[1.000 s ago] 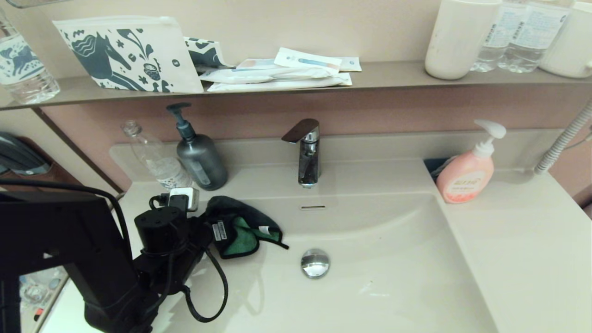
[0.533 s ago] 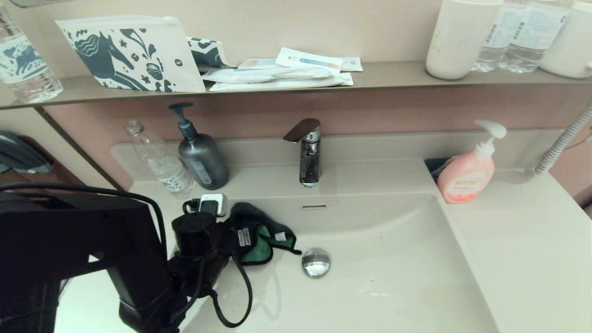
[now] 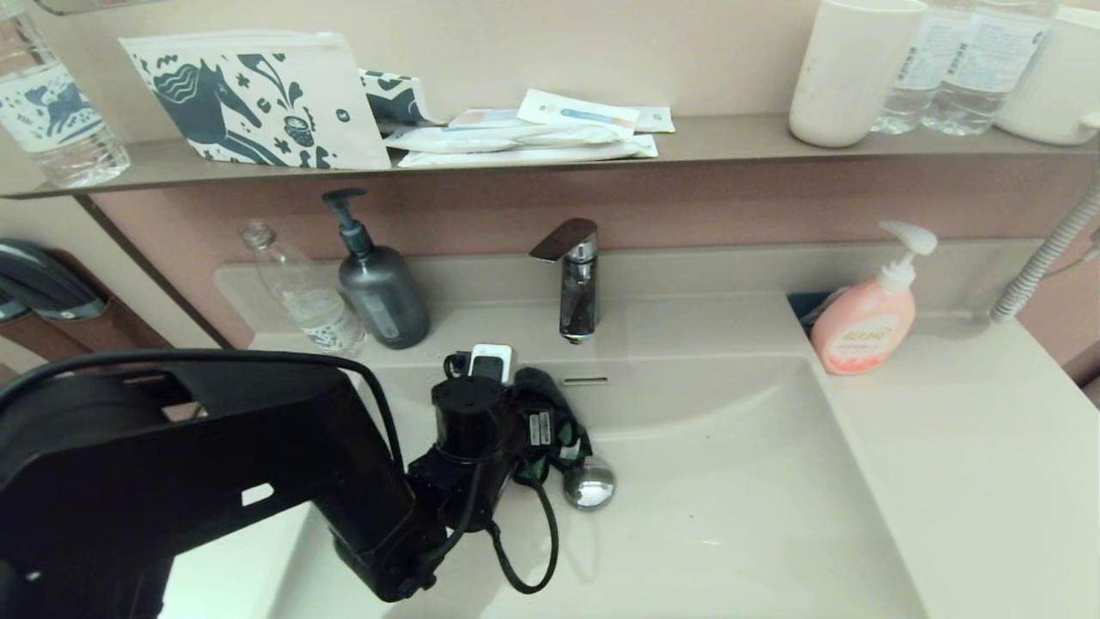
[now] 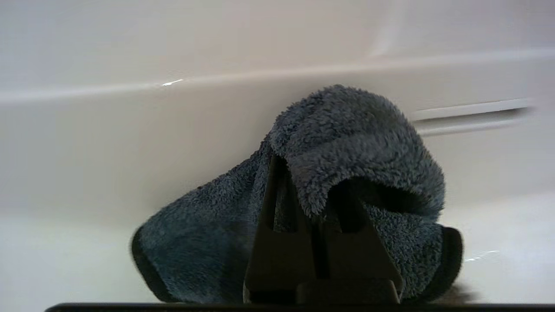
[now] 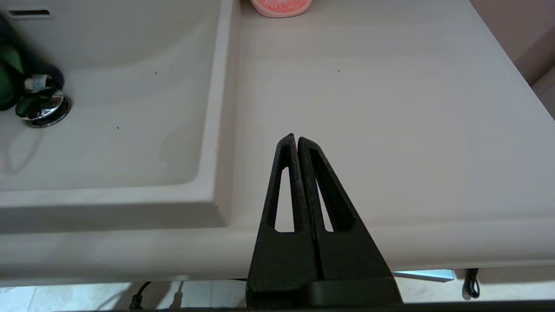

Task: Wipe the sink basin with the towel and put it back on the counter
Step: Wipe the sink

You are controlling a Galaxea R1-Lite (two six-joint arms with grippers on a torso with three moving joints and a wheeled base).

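The left arm reaches from the near left corner of the counter down into the sink basin, its forearm slanting toward the back wall of the bowl. The left gripper sits low in the basin, just on the left of the drain plug and below the overflow slot. Its fingers are clenched on the towel, which bunches around and over the tips.

The towel is crumpled into a lump with no clear long axis. In the head view it hangs from the gripper as a dark wad with green trim showing, reaching down to the drain plug's left rim; whether it touches the plug cannot be told. In the left wrist view its grey pile stands against the basin's back wall, with the overflow slot close beside it.

The right gripper hangs over the front edge of the counter, well to the right of the drain plug, its two fingers pressed together with nothing between them.

The basin holds only the towel and gripper. Behind it stand the faucet, a dark pump bottle and a clear plastic bottle to the faucet's left, and a pink soap dispenser on the counter to its right. The wall shelf above carries a printed pouch, flat packets, a white cup and water bottles.
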